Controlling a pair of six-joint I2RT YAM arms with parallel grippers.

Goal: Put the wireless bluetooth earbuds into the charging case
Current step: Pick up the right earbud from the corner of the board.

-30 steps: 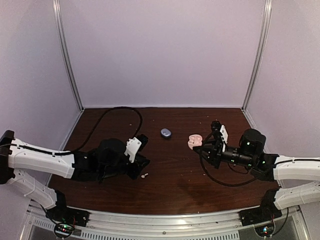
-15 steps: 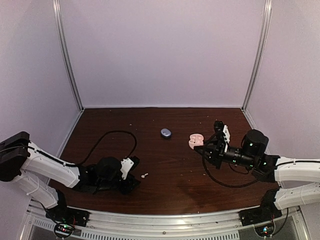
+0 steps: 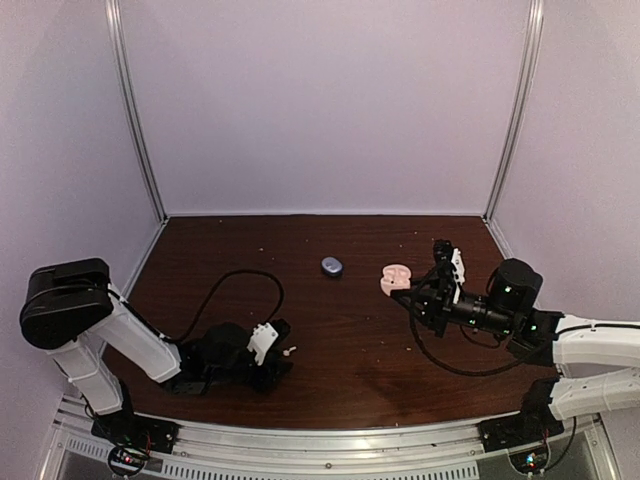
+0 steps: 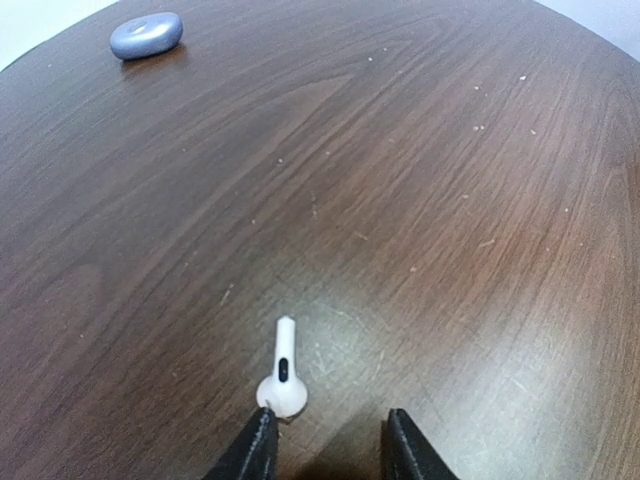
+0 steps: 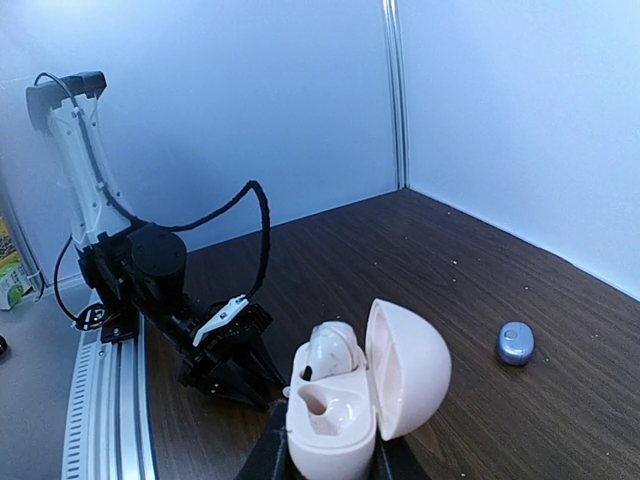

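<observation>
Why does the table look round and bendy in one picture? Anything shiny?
Left wrist view: the wide lens bulges the table, and a pale sheen sits by the white earbud. Right wrist view: bluish tint, the open pink case sharp. Top view: dim, even light.

No legible text, brand, number or sign. Yellow-green packet (image 5: 8, 270), far left of right tool (image 5: 330, 455): print too blurred.

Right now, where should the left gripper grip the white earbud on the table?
Probably the rounded head, a finger either side, coming from the head end. The white earbud lies flat, thin stem pointing away from the left gripper, whose open fingers are not yet centred on it.
</observation>
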